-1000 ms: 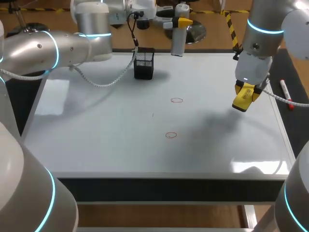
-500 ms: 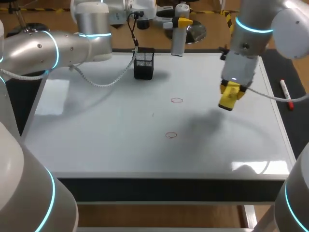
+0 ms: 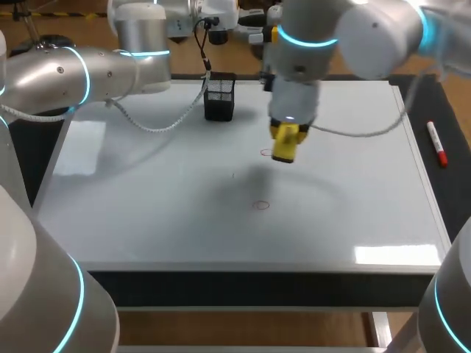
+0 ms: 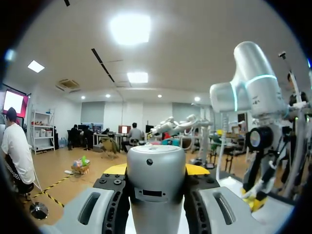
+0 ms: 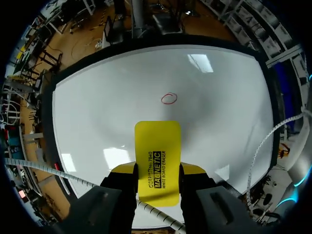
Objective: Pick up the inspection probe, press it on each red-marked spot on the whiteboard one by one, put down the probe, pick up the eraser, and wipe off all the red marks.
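My right gripper (image 3: 285,136) is shut on the yellow eraser (image 3: 284,144) and holds it well above the whiteboard (image 3: 147,198), beside the far red mark (image 3: 264,152). A second red mark (image 3: 261,205) lies nearer the front. In the right wrist view the eraser (image 5: 157,161) sits between the yellow fingertips, with one red mark (image 5: 168,98) ahead of it. My left gripper (image 4: 156,169) is shut on the grey probe (image 4: 156,183) and is raised behind the board's far edge. In the head view my right arm mostly hides it.
A black mesh pen holder (image 3: 219,98) stands near the board's far edge, left of the eraser. A red marker (image 3: 436,143) lies on the dark surface beyond the board's right edge. My left arm (image 3: 81,73) spans the far left.
My right arm has swung left across the board with the eraser, from near the right edge to beside the far red mark. The left arm has not moved.
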Motion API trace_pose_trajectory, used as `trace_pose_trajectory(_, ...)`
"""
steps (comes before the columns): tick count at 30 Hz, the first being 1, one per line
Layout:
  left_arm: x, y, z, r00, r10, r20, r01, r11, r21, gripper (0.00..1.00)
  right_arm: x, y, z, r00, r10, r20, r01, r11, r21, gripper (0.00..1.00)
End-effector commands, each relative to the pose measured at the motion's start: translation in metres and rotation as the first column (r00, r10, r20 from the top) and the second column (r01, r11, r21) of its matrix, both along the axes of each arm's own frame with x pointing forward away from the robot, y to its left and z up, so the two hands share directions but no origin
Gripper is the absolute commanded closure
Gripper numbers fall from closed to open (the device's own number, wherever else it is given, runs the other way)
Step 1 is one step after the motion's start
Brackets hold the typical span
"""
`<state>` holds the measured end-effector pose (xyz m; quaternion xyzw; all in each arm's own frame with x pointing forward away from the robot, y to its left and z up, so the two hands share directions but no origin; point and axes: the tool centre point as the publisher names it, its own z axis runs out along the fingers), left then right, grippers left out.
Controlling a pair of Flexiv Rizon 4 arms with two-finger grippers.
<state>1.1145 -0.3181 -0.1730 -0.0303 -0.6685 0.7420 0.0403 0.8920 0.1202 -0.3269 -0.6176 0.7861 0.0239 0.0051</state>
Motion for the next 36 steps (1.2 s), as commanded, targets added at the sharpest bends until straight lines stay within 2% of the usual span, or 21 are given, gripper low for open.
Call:
trace_pose_trajectory(1, 0.001, 0.000, 0.001, 1.000, -0.002, -0.001, 0.002, 1.000, 0.001, 1.00, 0.015, 0.037, -0.009, 0.998, 0.050, -0.046, -0.055, 0.991, -0.118, 1.00)
trace_pose_trajectory(6, 0.001, 0.000, 0.001, 1.000, -0.002, -0.001, 0.002, 1.000, 0.001, 1.00, 0.029, 0.051, -0.021, 0.985, 0.153, -0.078, -0.163, 0.976, -0.144, 1.00)
trace_pose_trajectory(15, 0.001, 0.000, 0.001, 1.000, -0.002, -0.001, 0.002, 1.000, 0.001, 1.00, 0.051, 0.051, -0.040, 0.977, 0.187, -0.103, -0.202, 0.965, -0.165, 1.00)
trace_pose_trajectory(24, 0.001, 0.000, 0.001, 1.000, -0.002, -0.001, 0.002, 1.000, 0.001, 1.00, 0.051, 0.051, -0.064, 0.977, 0.191, -0.094, -0.202, 0.971, -0.129, 1.00)
trace_pose_trajectory(36, 0.001, 0.000, 0.001, 1.000, -0.002, -0.001, 0.002, 1.000, 0.001, 1.00, 0.046, 0.041, -0.077, 0.981, 0.178, -0.072, -0.184, 0.979, -0.084, 1.00)
